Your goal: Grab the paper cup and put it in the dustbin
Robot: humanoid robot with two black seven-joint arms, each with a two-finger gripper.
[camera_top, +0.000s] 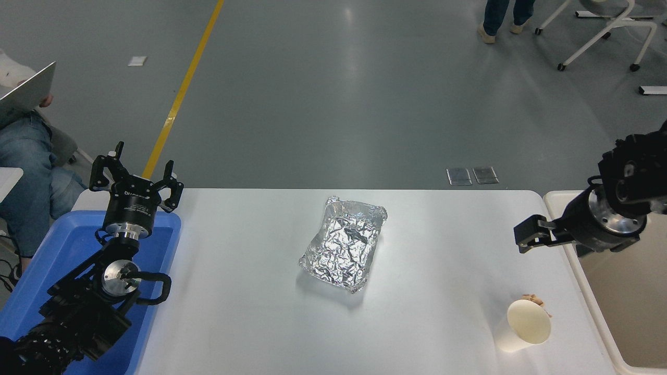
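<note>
The paper cup (523, 326) stands upright near the table's front right corner, with its cream open mouth turned up towards the camera. The cream dustbin (591, 297) stands just off the table's right edge. My right gripper (525, 235) hangs over the right edge of the table, pointing down, above and behind the cup and apart from it. Its arm crosses the dustbin's far corner. It is seen side-on and holds nothing that shows. My left gripper (139, 162) stands parked and open over the blue bin at the lower left.
A crumpled foil tray (344, 250) sits mid-table. A small tan scrap (534, 299) lies just behind the cup. A blue bin (57, 250) sits at the left edge. One person (21, 172) sits at the far left, and another person's legs (500, 15) and a chair (599, 26) are at the top right.
</note>
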